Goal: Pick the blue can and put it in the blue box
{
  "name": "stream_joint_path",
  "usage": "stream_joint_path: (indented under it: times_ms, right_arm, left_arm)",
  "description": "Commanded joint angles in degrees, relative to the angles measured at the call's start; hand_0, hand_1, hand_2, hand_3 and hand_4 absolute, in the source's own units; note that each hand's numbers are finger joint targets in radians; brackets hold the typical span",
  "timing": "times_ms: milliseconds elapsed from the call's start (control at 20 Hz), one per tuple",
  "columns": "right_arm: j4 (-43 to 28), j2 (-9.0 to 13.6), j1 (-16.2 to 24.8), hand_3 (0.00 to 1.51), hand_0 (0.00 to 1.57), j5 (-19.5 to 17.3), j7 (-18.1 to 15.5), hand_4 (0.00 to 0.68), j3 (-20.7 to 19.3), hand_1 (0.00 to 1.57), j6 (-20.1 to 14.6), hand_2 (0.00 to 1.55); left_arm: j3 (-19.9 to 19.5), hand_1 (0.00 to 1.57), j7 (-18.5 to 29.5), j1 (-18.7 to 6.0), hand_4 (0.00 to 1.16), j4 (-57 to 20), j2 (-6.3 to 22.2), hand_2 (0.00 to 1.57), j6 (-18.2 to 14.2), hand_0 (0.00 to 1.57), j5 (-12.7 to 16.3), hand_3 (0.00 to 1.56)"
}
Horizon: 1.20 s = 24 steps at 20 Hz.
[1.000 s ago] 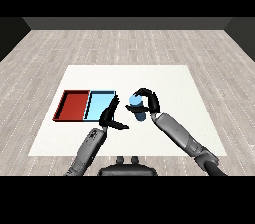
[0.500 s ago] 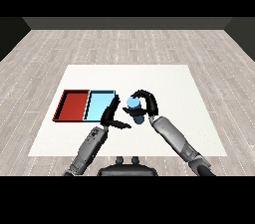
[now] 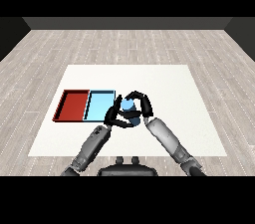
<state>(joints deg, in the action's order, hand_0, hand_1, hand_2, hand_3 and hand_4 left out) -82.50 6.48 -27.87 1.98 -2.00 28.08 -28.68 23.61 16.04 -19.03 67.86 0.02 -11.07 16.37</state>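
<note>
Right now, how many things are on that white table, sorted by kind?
Trays: 2, a red tray and a blue tray
Cans: 1, a blue can, held in the right hand
Total: 3

You are looking at a bare test room, more lab than home: a white table (image 3: 164, 76) is sitting on a grey plank floor (image 3: 124, 44), with a dark wall (image 3: 124, 22) running along at twelve o'clock and no furniture standing around it.
</note>
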Motion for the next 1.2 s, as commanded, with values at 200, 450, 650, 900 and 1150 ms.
stream_joint_path:
  times_ms: [200, 450, 650, 900, 1150]
  right_arm:
    - [1.84, -6.30, -0.57, 1.40, 1.46, -2.98, -1.09, 0.605, -1.66, 1.46, 1.82, 1.45]
    - [-1.20, -4.35, 2.99, 1.39, 1.45, -0.33, -1.65, 0.613, -7.32, 1.45, 9.36, 1.46]
    - [3.27, -6.44, -1.38, 1.39, 1.46, 3.18, -1.58, 0.589, -2.39, 1.46, 0.56, 1.45]
    - [3.69, -6.45, 0.31, 1.38, 1.46, 5.08, -5.98, 0.597, -0.60, 1.46, 0.17, 1.45]
    - [3.45, -6.45, 2.18, 1.40, 1.47, 8.57, -7.89, 0.595, 0.62, 1.47, 0.30, 1.47]
  left_arm:
    - [-0.39, 0.00, -3.57, 0.57, 0.00, 4.12, -0.02, 0.00, -0.49, 0.00, -0.61, 0.00]
    - [5.98, 0.00, 6.09, -3.13, 0.00, -5.23, -0.02, 0.00, -3.55, 0.00, 4.74, 0.00]
    - [3.58, 0.00, 4.06, -6.48, 0.00, -5.44, -0.01, 0.00, -1.33, 0.00, 6.48, 0.00]
    - [8.48, 0.00, 5.65, -6.35, 0.00, -6.31, 0.01, 0.00, -6.67, 0.00, 10.00, 0.00]
    - [10.57, 0.00, -1.39, -8.52, 0.51, -3.76, 0.02, 0.00, -12.31, 0.00, 7.91, 0.00]
